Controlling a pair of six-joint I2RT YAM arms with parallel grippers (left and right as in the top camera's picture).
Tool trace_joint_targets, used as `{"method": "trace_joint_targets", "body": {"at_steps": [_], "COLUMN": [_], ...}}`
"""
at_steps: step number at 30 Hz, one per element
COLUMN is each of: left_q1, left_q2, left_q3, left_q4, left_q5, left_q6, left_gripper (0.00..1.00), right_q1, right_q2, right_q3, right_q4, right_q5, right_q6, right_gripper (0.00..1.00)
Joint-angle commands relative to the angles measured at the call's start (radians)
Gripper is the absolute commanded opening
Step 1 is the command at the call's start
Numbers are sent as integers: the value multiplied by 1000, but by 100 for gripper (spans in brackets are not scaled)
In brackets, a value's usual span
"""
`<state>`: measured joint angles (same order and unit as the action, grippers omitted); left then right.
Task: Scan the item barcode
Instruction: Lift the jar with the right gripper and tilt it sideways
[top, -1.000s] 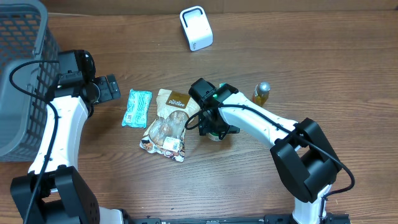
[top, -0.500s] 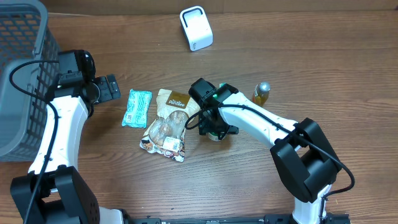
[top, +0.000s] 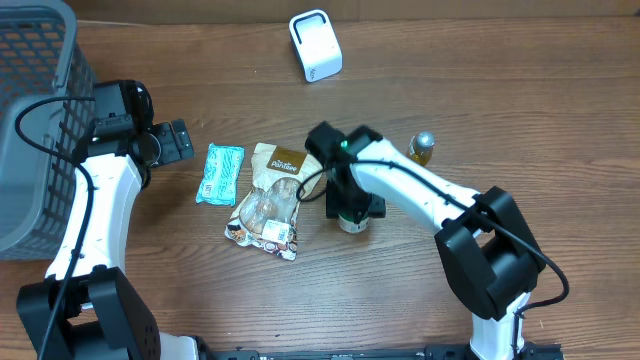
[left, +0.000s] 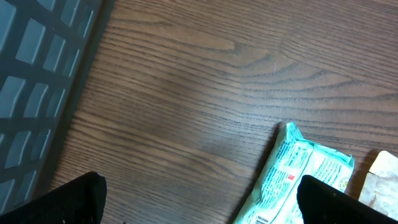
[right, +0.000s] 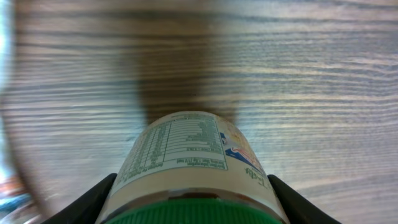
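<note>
A jar (right: 186, 149) with a green lid and a printed nutrition label fills the bottom of the right wrist view. My right gripper (right: 193, 202) is shut on it, one black finger against each side just below the lid. From overhead the jar (top: 352, 223) pokes out under that gripper (top: 348, 205), right of a snack bag (top: 270, 198). The white barcode scanner (top: 316, 45) stands at the back of the table. My left gripper (left: 199, 211) is open above bare wood, beside a teal packet (left: 298, 174).
A grey basket (top: 30, 120) fills the left edge. The teal packet (top: 219, 173) lies left of the snack bag. A small bottle with a silver cap (top: 421, 148) stands behind the right arm. Bare wood lies between the items and the scanner.
My right wrist has turned and shifted slightly right and forward, and its fingers have closed in on the jar. The left arm has not moved.
</note>
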<state>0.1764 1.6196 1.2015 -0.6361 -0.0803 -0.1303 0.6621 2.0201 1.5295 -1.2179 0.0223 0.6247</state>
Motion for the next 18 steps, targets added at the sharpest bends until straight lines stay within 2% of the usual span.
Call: {"method": "trace_joint_targets", "body": {"at_steps": [1,2,4,8,18], "left_q1": [-7,-7,-7,-7,-7], "left_q2": [-15,-15,-15,-15,-15], "left_q3": [22,22,22,22,22], "left_q4": [1,1,1,1,1], "left_q5": [-5,-5,-5,-5,-5], "left_q6": [11,11,11,11,11], "left_gripper": [99,100,100,100,100], "right_q1": [-48,-58,-77,-103,-116], "right_q2": [-13,-13,-13,-13,-13], "right_q3": [167,198,260,322,322], "right_q4": [-73,-98,-152,-246,-374], "right_q5": [-189,-245,-358,-526,-769], "right_q6": [-44,-59,-60,-60,-56], "right_gripper": [48,44,30,30,33]}}
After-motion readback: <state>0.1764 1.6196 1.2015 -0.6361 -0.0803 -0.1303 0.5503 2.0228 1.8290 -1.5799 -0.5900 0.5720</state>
